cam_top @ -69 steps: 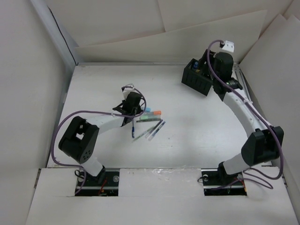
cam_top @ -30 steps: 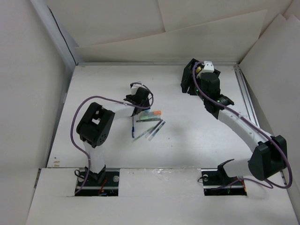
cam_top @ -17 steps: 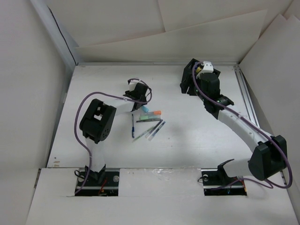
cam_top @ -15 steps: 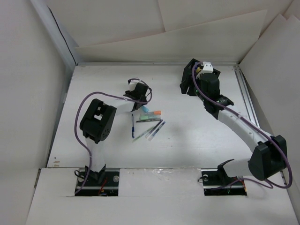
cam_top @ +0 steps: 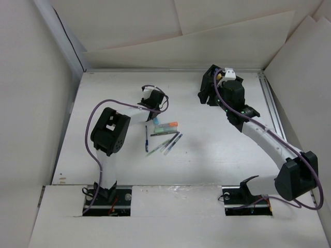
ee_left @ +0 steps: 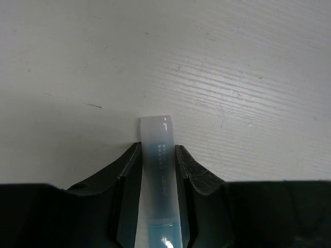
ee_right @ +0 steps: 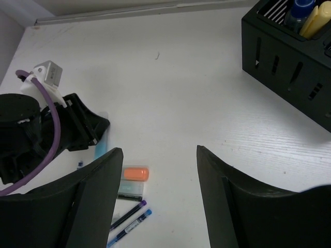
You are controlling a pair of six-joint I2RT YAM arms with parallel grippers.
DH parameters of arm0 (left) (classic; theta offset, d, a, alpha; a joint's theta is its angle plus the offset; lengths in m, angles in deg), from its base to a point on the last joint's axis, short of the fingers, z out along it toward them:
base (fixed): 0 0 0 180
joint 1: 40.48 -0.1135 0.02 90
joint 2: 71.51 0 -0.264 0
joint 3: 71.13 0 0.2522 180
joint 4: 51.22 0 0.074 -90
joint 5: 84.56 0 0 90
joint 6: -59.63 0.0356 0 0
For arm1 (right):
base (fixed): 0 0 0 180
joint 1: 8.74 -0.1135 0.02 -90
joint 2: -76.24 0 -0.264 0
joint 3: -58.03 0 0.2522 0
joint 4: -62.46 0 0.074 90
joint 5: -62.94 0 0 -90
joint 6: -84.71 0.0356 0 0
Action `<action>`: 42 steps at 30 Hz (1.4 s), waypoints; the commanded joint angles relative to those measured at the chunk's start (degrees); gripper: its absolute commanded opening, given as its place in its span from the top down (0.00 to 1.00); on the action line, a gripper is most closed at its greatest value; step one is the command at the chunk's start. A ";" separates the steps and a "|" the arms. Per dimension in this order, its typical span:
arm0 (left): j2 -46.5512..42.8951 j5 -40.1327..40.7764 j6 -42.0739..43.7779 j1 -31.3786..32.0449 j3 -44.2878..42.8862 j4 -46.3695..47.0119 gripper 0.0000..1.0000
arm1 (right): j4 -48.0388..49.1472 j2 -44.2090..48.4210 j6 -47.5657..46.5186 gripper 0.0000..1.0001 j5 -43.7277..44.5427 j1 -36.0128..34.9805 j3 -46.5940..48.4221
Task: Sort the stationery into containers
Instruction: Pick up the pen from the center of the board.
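While the right pincer [ee_right: 158, 150] hangs wide open and empty above the counter [ee_right: 170, 77], the left pincer [ee_left: 158, 151] presses its jaws against both sides of a pale blue pen [ee_left: 155, 133] lying flat on the white surface, at the far edge of the loose stationery. The step in hand appears to be the pick-up of that pen, with the lift not yet made. Near it lie an orange-capped marker [ee_right: 135, 174], clear pens with dark caps [ee_right: 128, 216] and, seen from overhead, a blue pen [cam_top: 147, 137]. The black organiser box [ee_right: 289, 62] stands well apart toward the far right of the counter, near the right arm, with a blue marker [ee_right: 302, 8] and a yellow marker [ee_right: 318, 23] upright in one compartment. The next move likely calls for a hand-over to the right pincer. Small print runs along the pale pen's barrel, too blurred to read; nothing else legible shows.
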 commanded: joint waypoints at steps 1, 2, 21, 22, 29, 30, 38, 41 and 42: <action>1.08 -0.58 -1.32 0.12 -0.81 -1.65 0.86 | 2.87 3.14 -0.35 0.35 -3.22 0.84 0.18; 0.56 -0.58 -1.32 0.12 -0.81 -0.95 0.89 | 2.87 3.14 -0.35 0.35 -3.84 0.84 0.18; -23.77 -12.08 -1.68 -0.49 9.99 9.59 0.94 | 5.42 4.81 0.18 0.30 -22.47 0.13 -5.89; -25.01 -13.14 -1.67 -0.49 11.39 10.82 0.94 | 5.94 4.21 0.18 0.32 -23.08 0.13 -5.19; -35.29 -24.66 2.80 -0.49 25.98 23.39 0.94 | 7.88 -0.36 2.02 0.62 -30.29 0.13 -2.11; -36.26 -25.45 4.90 0.38 29.04 24.80 0.94 | 7.88 -1.07 2.55 0.62 -31.17 0.13 -1.23; -42.94 -31.34 11.95 3.46 35.13 30.26 0.97 | 8.94 -9.06 4.93 0.30 -36.54 -2.68 3.52; -44.79 -34.23 13.35 3.46 36.54 30.96 0.97 | 8.94 -11.79 5.63 0.29 -37.06 -4.70 5.19; -44.80 -34.85 13.36 3.46 36.54 30.96 0.97 | 8.94 -12.41 5.63 0.29 -37.76 -5.22 5.80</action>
